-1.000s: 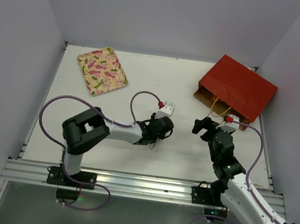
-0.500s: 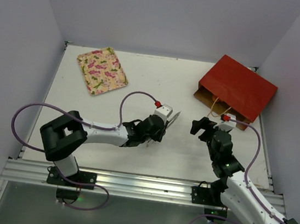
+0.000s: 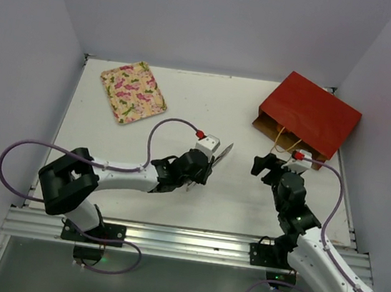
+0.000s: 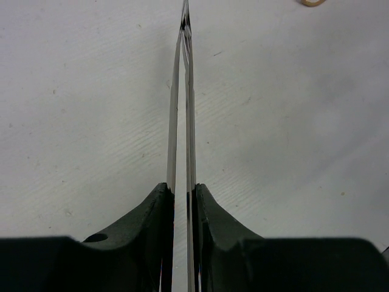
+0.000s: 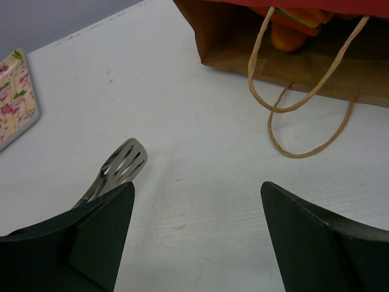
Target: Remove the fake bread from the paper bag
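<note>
With left gripper (image 4: pixel 181 198) clamped on slotted metal tongs (image 5: pixel 121 164) and right gripper (image 5: pixel 194 207) spread wide, empty: reach over the cord handles (image 5: pixel 283 111) for the orange bun (image 5: pixel 285 36) just inside the paper bag (image 3: pixel 307 117) mouth.

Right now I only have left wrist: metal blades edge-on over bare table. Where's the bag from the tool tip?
Observer: Top view: the paper bag lies flat at the far right of the table. The tongs in the left end effector stop short of it.
Operator: Bread out yet?
Observer: No. Right wrist view shows an orange piece of the fake bread just inside the bag's open mouth.
Operator: Right arm?
Observer: Empty. The right end effector is open, above the table near the cord handles.
</note>
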